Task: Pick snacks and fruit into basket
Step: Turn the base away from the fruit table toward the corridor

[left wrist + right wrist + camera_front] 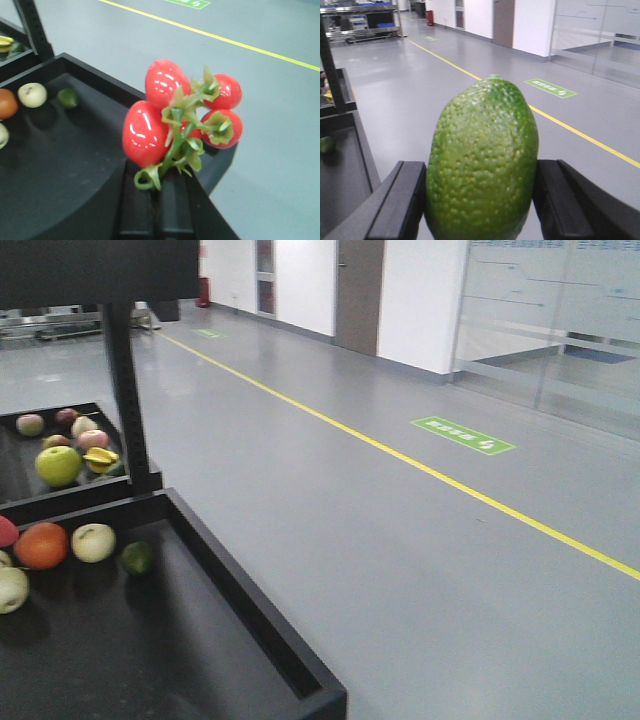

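Left gripper (159, 196) clamped tomatoes (150, 125), right gripper (482, 200) an avocado (482, 150); neither was delivered (no basket in view), and loose fruit (42, 545) lay at nine o'clock.

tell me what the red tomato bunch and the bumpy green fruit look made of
The tomato bunch looks like glossy plastic: hard white highlights, stiff curled green stem. The green fruit has matte, evenly pebbled skin and a moulded-looking nub; likely plastic or foam, though real rind cannot be ruled out.

Orange (42, 545) L of apple (93, 542), in tray (252, 612).
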